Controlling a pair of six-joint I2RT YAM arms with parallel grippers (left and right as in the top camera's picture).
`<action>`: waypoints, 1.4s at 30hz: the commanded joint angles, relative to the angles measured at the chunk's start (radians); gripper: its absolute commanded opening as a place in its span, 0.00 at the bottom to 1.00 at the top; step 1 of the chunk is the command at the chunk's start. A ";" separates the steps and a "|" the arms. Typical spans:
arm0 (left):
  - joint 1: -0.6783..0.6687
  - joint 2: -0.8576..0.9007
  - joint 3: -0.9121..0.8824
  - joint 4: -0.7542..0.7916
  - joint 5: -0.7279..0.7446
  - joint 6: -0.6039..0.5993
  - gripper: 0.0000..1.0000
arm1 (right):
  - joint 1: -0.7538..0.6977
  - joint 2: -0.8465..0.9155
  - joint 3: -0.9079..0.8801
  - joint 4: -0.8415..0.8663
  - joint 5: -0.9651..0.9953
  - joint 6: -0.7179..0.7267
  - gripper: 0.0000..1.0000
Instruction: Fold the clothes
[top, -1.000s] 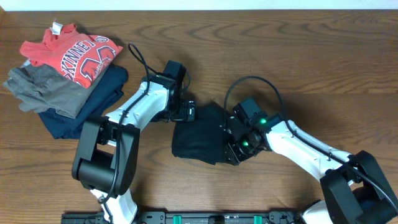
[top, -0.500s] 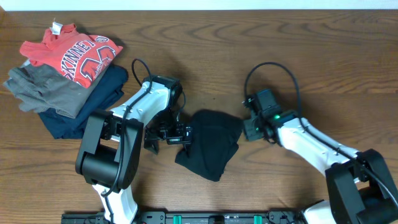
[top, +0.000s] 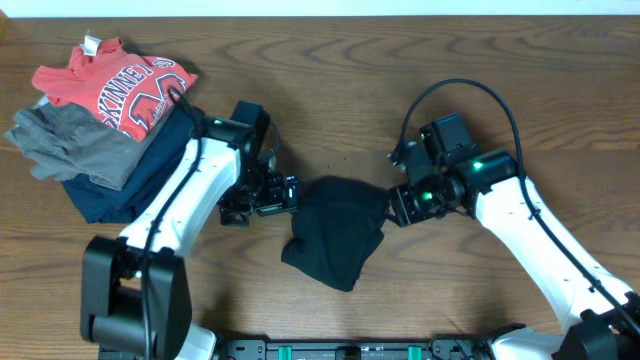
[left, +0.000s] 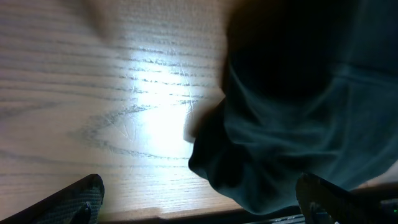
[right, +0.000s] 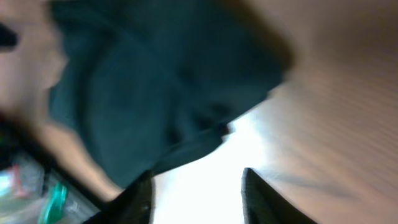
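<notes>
Clothes, a black bundle, sit on the worktop between left hand, spread wide, and right hand, part-open on nothing. Folding doesn't look near its end; the next fold calls for pinching a loose edge.

You're at a robotics lab bench, white-and-black left arm and right arm based by a black rail at the near edge of a wood-grain table, cable looping off a wrist, black garment between them, folded clothes pile at one corner.
</notes>
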 joint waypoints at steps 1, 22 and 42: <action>-0.010 -0.012 0.008 0.011 -0.020 -0.011 0.98 | 0.039 0.010 -0.022 -0.009 -0.127 0.003 0.35; -0.101 -0.008 -0.199 0.354 -0.020 -0.012 0.98 | 0.230 0.068 -0.236 0.262 -0.097 0.187 0.10; -0.101 -0.003 -0.248 0.395 -0.005 -0.024 0.98 | 0.248 0.068 -0.238 0.294 -0.056 0.307 0.01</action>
